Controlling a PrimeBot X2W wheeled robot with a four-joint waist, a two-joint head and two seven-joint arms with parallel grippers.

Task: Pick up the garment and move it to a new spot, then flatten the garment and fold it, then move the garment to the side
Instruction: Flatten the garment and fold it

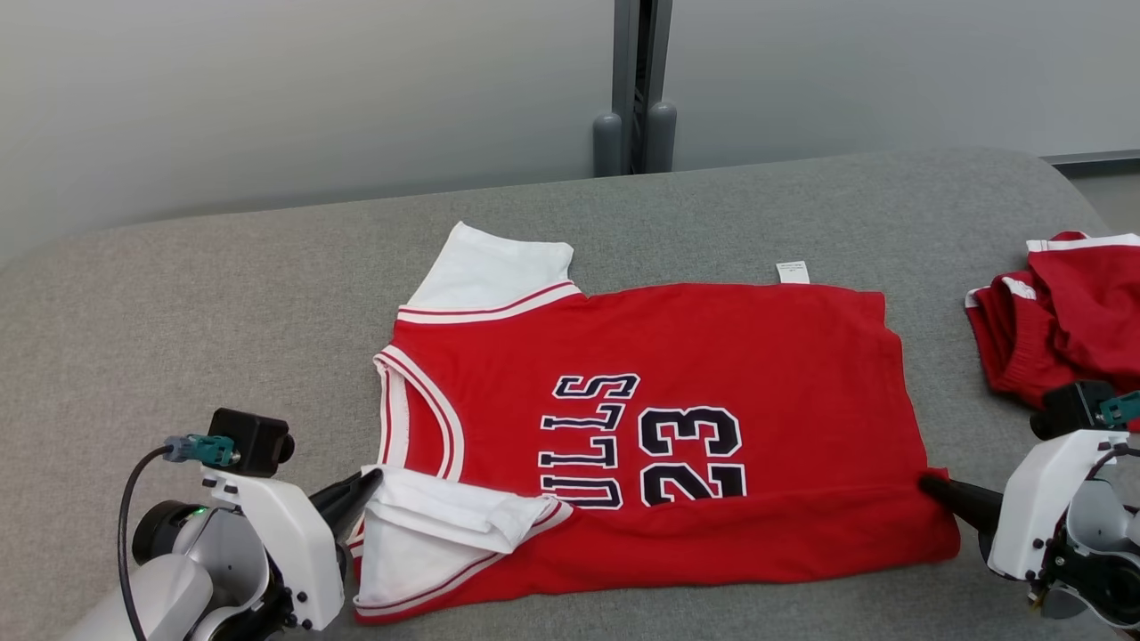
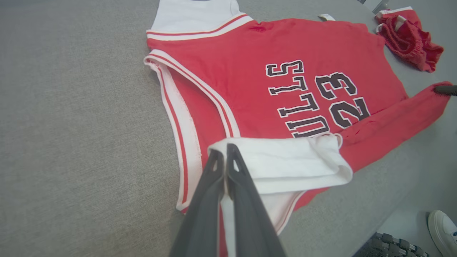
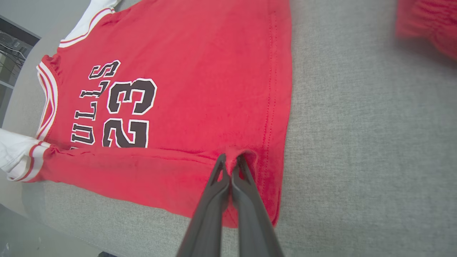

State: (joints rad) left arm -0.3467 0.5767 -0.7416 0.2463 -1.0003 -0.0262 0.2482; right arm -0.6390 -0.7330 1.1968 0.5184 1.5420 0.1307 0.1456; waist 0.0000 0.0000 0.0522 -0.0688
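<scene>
Across the middle of the grey surface (image 1: 178, 312) you have the red jersey (image 1: 677, 356) lying spread out, print side up, its neck toward the robot's left and its hem toward the right. Its near long edge is turned up and over onto the body, forming a band that hides the first letter of the print. At the neck end of that band, the left tool (image 1: 370, 485) has its fingers pressed together on the edge of the near white sleeve (image 1: 445, 521), which is doubled back over itself. At the hem end, the right tool (image 1: 931, 488) is likewise closed, pinching the folded corner of the hem, where the red cloth puckers around its tips. The far white sleeve (image 1: 490, 267) lies flat, pointing away from the robot, and a small white label (image 1: 792, 271) pokes out from the far edge. Well apart, at the right end of the surface, a second red garment (image 1: 1069, 312) sits crumpled. Below the surface's edge in the left wrist view, you can make out what looks like a pale shoe (image 2: 442, 228), cut off by the frame.
</scene>
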